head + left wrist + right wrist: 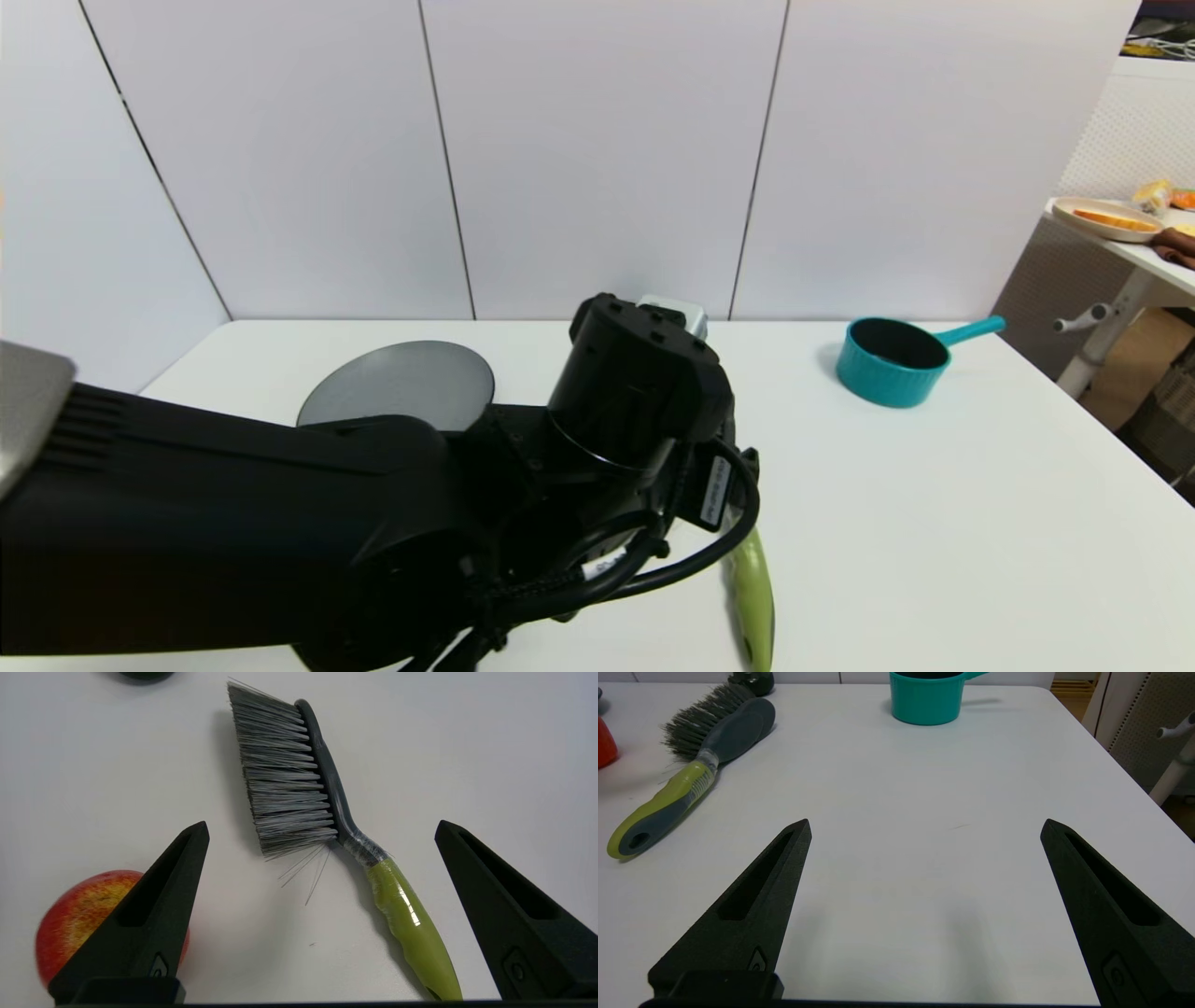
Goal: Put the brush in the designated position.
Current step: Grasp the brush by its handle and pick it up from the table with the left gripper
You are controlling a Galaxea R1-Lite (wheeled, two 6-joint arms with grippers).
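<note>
One white table point(934, 523) carries everything, and the black left arm point(280, 541) reaches across most of the head view, its wrist bent down over the middle of the tabletop and hiding nearly all that lies beneath it. Under that wrist the brush point(327, 812) lies flat on the bare white surface: a long row of dark grey bristles on a dark grey back that narrows to a neck wrapped in clear tape, then a slim lime-green handle whose tip shows past the arm in the head view. The left gripper point(320, 828) hovers above the brush with its fingers spread wide, touching nothing, one fingertip near the bristles, the other beside the handle. The right gripper point(924, 826) sits low over empty tabletop, well apart from the brush, fingers likewise spread. A dark grey plate point(401, 383) lies behind the arm, a teal saucepan point(892, 359) at the far right, and a red apple point(79, 919) near the left fingertip
</note>
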